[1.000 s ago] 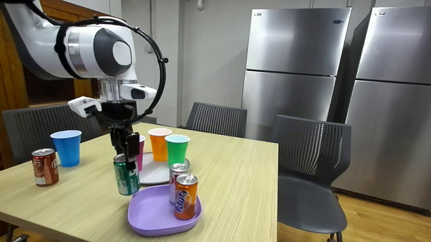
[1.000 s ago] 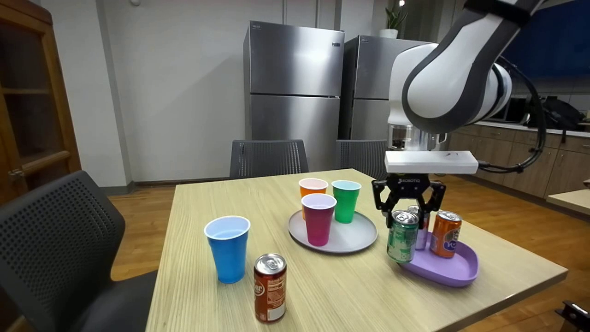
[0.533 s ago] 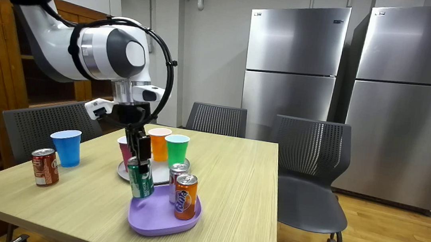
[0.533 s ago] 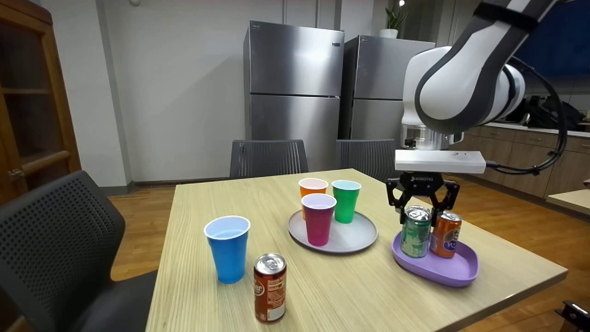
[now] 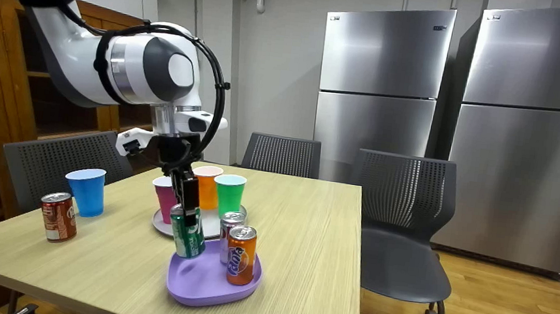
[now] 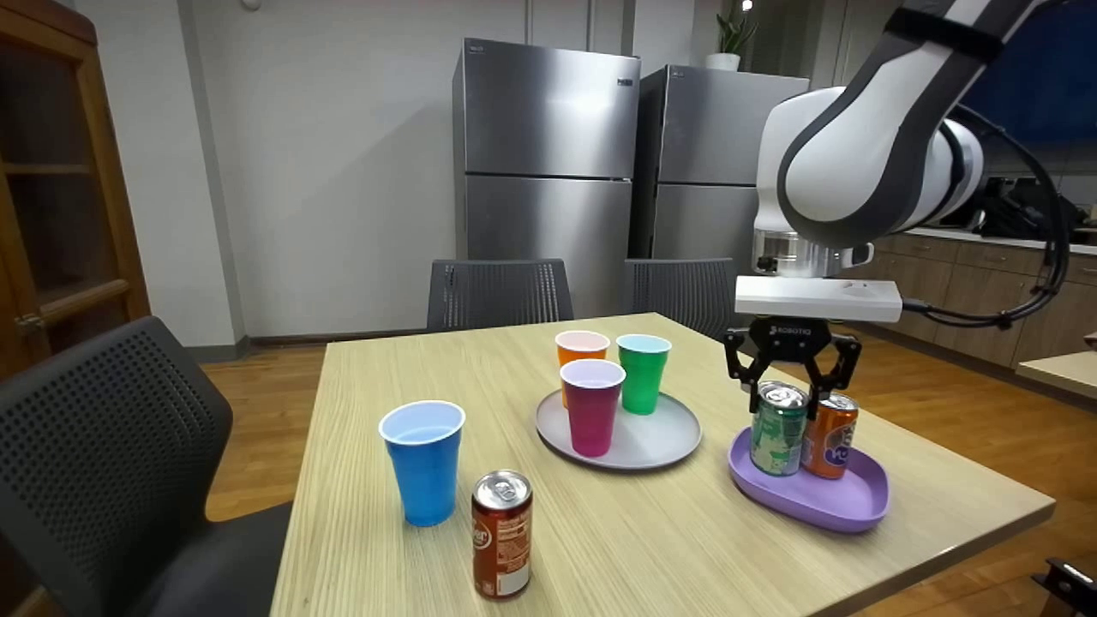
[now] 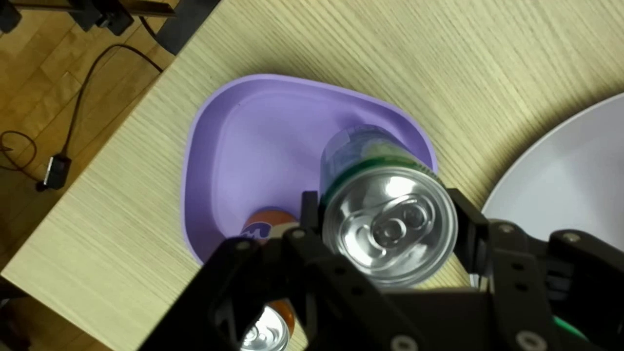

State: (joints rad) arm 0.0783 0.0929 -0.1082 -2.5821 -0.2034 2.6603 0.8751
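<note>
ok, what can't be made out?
Wrist view: base of green metal can, hidden by its body; contact with rounded purple tray unclear.
Wrist view: orange metal can, middle hidden by black fingers.
An exterior view: brown-red metal can, fine print too small to read.

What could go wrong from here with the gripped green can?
The gripper pinches the green can near its top, so a bump lower down could twist it. The can's base looks close to the rim of the purple tray, so it might catch and tip. In an exterior view, the orange can and the half-hidden can behind it stand nearby; opening the gripper might knock one over.
</note>
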